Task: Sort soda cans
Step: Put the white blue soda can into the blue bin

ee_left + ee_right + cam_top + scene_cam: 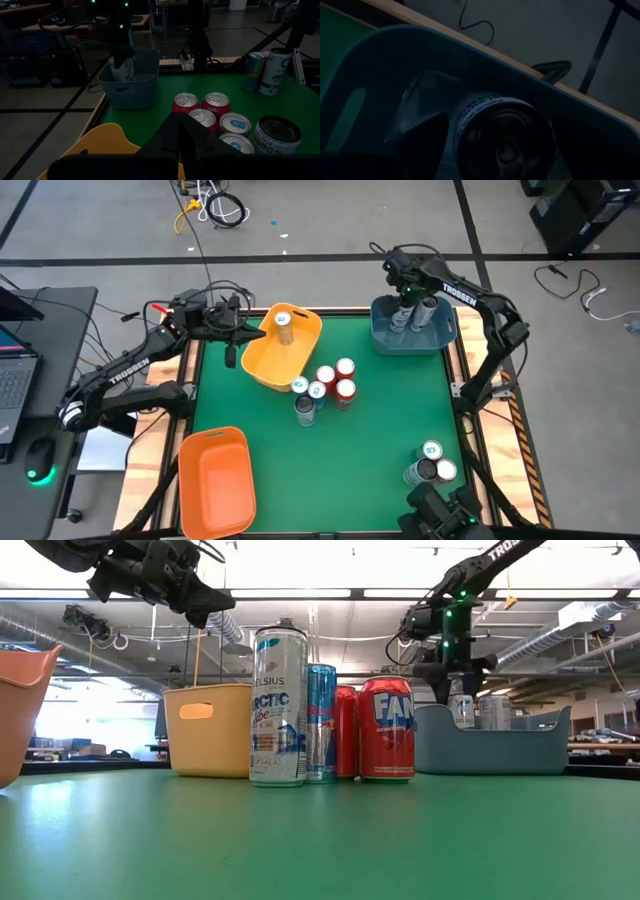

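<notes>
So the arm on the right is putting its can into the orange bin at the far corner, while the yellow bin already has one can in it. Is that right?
Not quite: the bin is blue, not orange. In the high view the right gripper is over the blue bin at the far right corner, fingers open around a can standing in it. The orange bin lies at the near left. The yellow bin does hold one can.

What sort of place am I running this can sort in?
Likely a robotics lab or workshop: exposed ceiling ducts and strip lights, loose cables on the floor, and a laptop beside the green table.
</notes>
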`<state>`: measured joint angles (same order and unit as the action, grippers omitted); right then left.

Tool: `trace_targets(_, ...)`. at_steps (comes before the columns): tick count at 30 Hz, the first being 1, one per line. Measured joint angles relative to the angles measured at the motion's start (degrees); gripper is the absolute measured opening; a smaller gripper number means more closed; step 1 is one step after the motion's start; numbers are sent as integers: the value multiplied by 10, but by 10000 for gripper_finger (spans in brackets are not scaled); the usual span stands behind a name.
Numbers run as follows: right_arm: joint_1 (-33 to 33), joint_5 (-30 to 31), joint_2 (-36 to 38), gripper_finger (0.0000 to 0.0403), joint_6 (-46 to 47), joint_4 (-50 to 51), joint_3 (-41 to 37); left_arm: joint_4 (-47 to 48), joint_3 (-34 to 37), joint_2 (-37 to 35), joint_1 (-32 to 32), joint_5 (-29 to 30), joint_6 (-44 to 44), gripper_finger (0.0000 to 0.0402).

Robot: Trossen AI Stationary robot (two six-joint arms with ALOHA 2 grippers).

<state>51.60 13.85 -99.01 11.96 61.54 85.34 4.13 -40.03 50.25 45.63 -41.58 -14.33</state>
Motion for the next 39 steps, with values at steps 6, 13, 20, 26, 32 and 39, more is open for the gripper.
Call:
trace_targets(6,-5,24,31,341,-33,-10,0,0,0,0,0,0,0,5)
trace_targets(13,-35,-45,102,342,-72,-26,0,-6,0,0,0,7,0,5)
trace_targets(20,-188,-113,168,305,-77,1,1,-13,0,0,0,14,-2,5)
trace_targets(26,-374,-136,185,204,70,84,1,-18,0,0,0,14,-3,5)
trace_targets(32,-559,-141,185,60,260,118,1,-17,0,0,0,15,-3,5)
trace_targets(39,-726,-154,185,25,500,129,1,-6,0,0,0,15,-3,5)
